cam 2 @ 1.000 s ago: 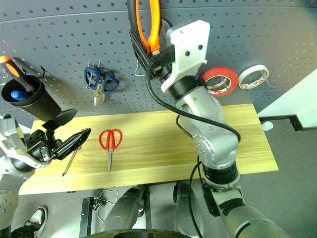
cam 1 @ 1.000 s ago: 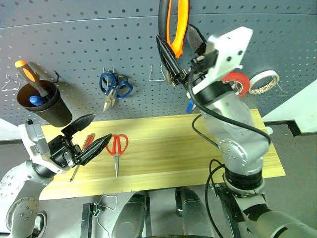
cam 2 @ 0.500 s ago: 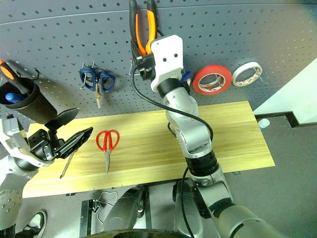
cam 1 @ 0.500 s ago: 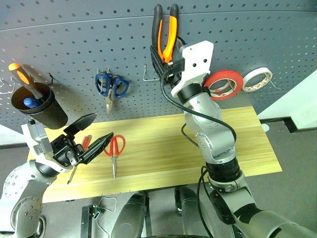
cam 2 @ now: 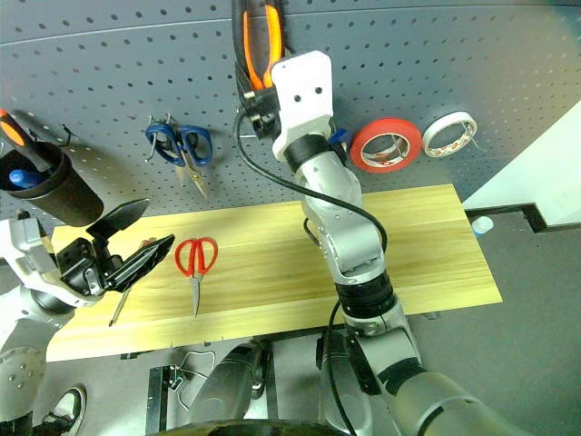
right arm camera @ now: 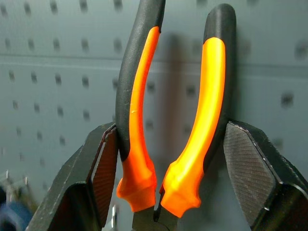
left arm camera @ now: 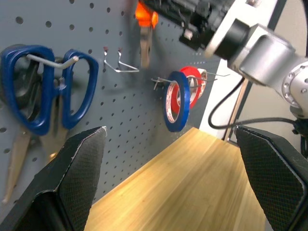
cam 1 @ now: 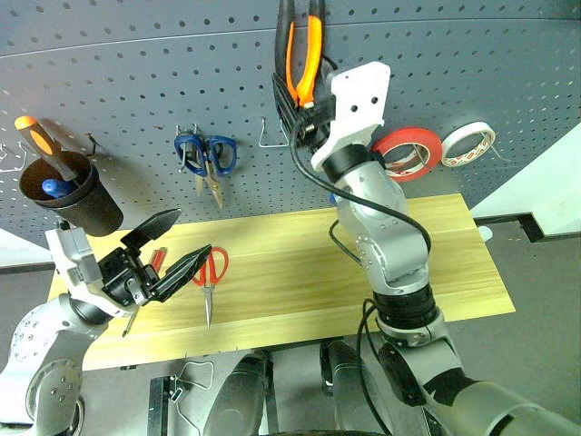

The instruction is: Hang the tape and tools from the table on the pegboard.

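A dark grey floor [cam 1: 545, 336] lies in front of the table [cam 1: 290, 263] and to its right. Behind the table stands the pegboard [cam 1: 136, 82]. Right of the table is a white wall section [cam 1: 549, 177], with a black bar [cam 1: 525, 222] along its foot. A smaller white patch [cam 1: 16, 247] shows at the table's left rear corner. Lighting is even.
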{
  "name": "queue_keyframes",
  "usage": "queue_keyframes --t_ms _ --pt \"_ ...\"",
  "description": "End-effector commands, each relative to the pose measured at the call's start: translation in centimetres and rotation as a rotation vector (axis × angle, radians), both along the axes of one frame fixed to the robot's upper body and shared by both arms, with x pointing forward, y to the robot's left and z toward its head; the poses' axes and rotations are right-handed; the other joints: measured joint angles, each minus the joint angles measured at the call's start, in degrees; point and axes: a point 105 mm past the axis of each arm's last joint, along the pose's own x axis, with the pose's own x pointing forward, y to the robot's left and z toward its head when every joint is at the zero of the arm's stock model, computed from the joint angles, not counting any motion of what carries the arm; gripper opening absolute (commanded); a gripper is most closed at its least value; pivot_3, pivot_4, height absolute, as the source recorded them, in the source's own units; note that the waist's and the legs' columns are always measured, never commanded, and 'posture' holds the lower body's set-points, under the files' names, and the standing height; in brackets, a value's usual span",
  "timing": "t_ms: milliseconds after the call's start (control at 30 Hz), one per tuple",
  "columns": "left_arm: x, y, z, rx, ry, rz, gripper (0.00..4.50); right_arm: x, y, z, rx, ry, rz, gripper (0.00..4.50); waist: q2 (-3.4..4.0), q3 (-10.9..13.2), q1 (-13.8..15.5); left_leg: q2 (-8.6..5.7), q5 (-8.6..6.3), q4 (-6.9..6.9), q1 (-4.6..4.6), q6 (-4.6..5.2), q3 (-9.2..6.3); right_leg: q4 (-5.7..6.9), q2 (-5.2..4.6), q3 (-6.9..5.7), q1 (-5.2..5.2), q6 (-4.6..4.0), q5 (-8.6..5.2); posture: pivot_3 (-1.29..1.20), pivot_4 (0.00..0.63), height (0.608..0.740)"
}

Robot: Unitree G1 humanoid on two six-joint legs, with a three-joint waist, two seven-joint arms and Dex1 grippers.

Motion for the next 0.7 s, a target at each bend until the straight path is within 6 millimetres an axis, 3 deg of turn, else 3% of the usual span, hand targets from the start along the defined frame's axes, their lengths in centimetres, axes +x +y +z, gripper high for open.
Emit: queue_keyframes --t_ms 33,333,700 --pt "-0.2 0.1 0.3 0.005 -0.028 0.008 4.46 -2.2 0.5 2.5 0.04 -0.12 0.006 2.92 0.0 0.0 0.04 0.0 0.0 -0.01 0.0 0.0 0.0 0.0 0.0 0.0 0.0 0.0 0.0 0.09 0.247 0.727" --pt "-0.1 0.0 0.4 0.006 -0.035 0.007 4.46 -2.1 2.0 1.8 0.034 -0.118 -0.004 2.92 0.0 0.0 0.04 0.03 0.0 -0.03 0.0 0.0 0.05 0.0 0.03 0.04 -0.03 -0.01 0.0 0.1 0.257 0.727" --pt "-0.6 -0.1 0.5 0.008 -0.033 0.018 4.46 -1.8 1.3 1.8 0.03 -0.129 -0.011 2.92 0.01 0.01 0.08 0.09 0.0 -0.06 -0.01 0.0 0.09 -0.02 0.08 0.07 -0.06 -0.02 0.01 0.12 0.269 0.727"
